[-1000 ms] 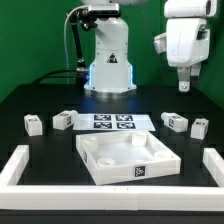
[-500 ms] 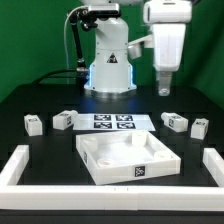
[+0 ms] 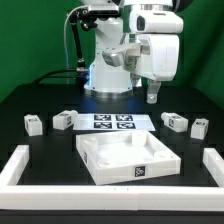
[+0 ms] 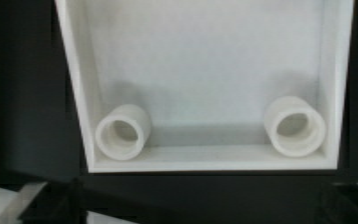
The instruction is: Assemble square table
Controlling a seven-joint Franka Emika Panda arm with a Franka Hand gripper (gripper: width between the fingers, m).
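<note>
The square table's top is a white slab [image 3: 128, 156] with a raised rim, lying in the middle of the black table with a tag on its front edge. In the wrist view the slab [image 4: 202, 80] fills the picture, with two round corner sockets [image 4: 123, 133] [image 4: 297, 128] showing. Two small white leg blocks [image 3: 33, 124] [image 3: 63, 120] lie on the exterior view's left, and two more [image 3: 174, 121] [image 3: 200, 127] on its right. My gripper [image 3: 152, 96] hangs in the air above the slab's far right side, open and holding nothing.
The marker board [image 3: 113, 122] lies flat behind the slab. Long white bars border the work area on the exterior view's left [image 3: 15, 165], right [image 3: 212, 165] and front [image 3: 110, 205]. The robot's base [image 3: 108, 60] stands at the back.
The arm has swung from the exterior view's far right toward the middle and come lower, so the gripper now hangs over the slab. No part on the table has moved.
</note>
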